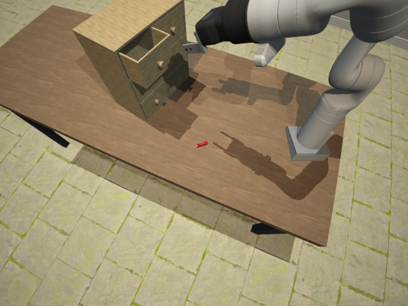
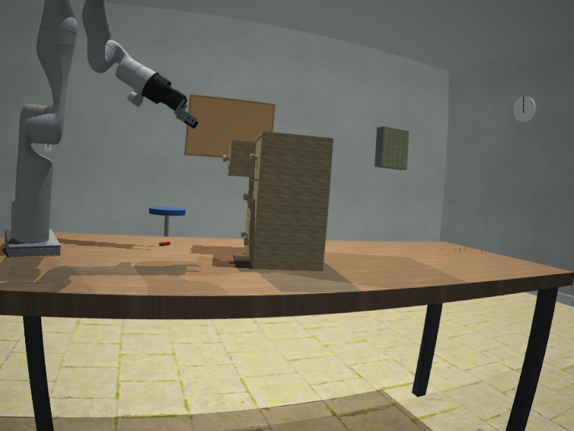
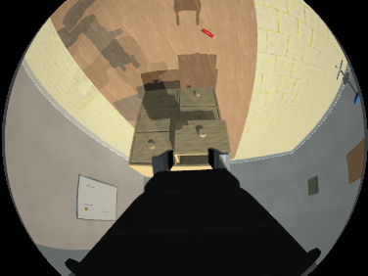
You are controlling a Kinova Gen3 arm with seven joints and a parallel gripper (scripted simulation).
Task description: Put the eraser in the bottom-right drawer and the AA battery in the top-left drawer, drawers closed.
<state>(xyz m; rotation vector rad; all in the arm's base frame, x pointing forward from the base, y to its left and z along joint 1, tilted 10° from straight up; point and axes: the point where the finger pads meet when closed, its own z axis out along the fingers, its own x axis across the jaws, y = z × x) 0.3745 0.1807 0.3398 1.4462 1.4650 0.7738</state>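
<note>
The wooden chest (image 1: 98, 27) (image 2: 291, 204) stands upright. Its top-row left drawer (image 1: 150, 70) (image 2: 240, 160) (image 3: 196, 143) is pulled out and level; the other drawers look pushed in, including the bottom-row right drawer (image 3: 163, 98). I cannot tell whether there is anything inside the open drawer. A small red cylinder (image 1: 202, 144) (image 2: 164, 243) (image 3: 207, 33) with a pale end lies on the table in front of the chest; I cannot tell whether it is the AA battery. No eraser is visible. My gripper (image 1: 190, 48) (image 2: 192, 122) (image 3: 190, 156) is open and empty, in front of and above the open drawer.
The arm's base stands on the table (image 1: 257, 194) (image 2: 393, 264) opposite the drawer fronts. Drawer knobs (image 1: 173, 30) (image 3: 152, 143) stick out from the fronts. A blue stool (image 2: 167, 211) stands beyond the table. Shadows of the arm and chest fall across the table.
</note>
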